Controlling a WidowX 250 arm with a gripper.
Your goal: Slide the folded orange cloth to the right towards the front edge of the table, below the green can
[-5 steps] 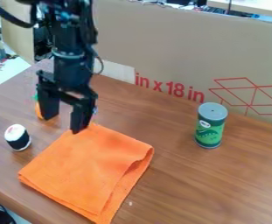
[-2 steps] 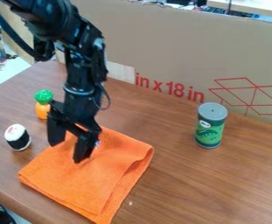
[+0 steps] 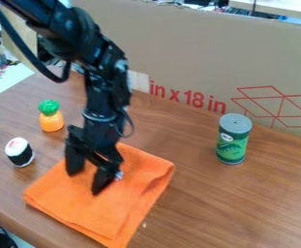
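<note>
The black gripper point(image 3: 87, 181) is low over the orange cloth point(image 3: 130, 198), its two fingers apart with only cloth visible between them. Its tips reach the cloth's upper left part and appear to touch it. The cloth lies folded, roughly square, with a loose fold along its right side. Left of the gripper, a white and black sushi-like toy point(image 3: 19, 152) stands near the cloth. Behind it is a toy pineapple point(image 3: 51, 120), orange with a green top.
A green can with a grey lid point(image 3: 233, 138) stands upright at the right. The cardboard wall point(image 3: 185, 53) runs along the back of the wooden table point(image 3: 236, 208). A pale object is cut off at the left edge.
The gripper has moved forward and down, slightly right, onto the cloth. The cloth has shifted a little to the right. The pineapple, partly hidden before, is uncovered.
</note>
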